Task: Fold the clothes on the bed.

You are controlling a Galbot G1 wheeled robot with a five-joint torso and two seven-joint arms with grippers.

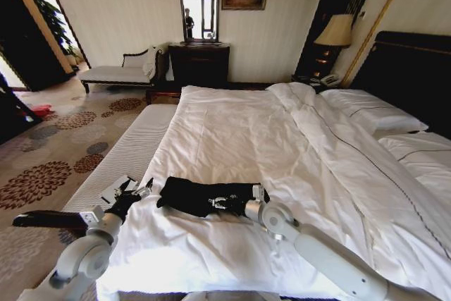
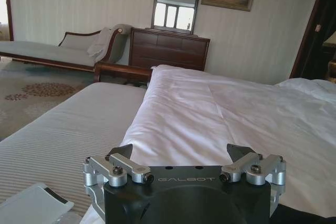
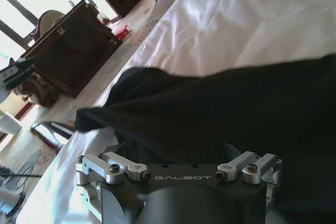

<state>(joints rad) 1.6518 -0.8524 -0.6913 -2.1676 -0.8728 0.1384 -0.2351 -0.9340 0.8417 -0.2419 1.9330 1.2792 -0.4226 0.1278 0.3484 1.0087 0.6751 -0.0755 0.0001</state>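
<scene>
Near the foot of the bed, on the white duvet, the black T-shirt lay bunched into a narrow, rumpled band, no lettering visible. Right end effector rested on its right end, fingers spread wide. Left end effector sat just beside the shirt's left end, fingers spread wide, holding nothing.
</scene>
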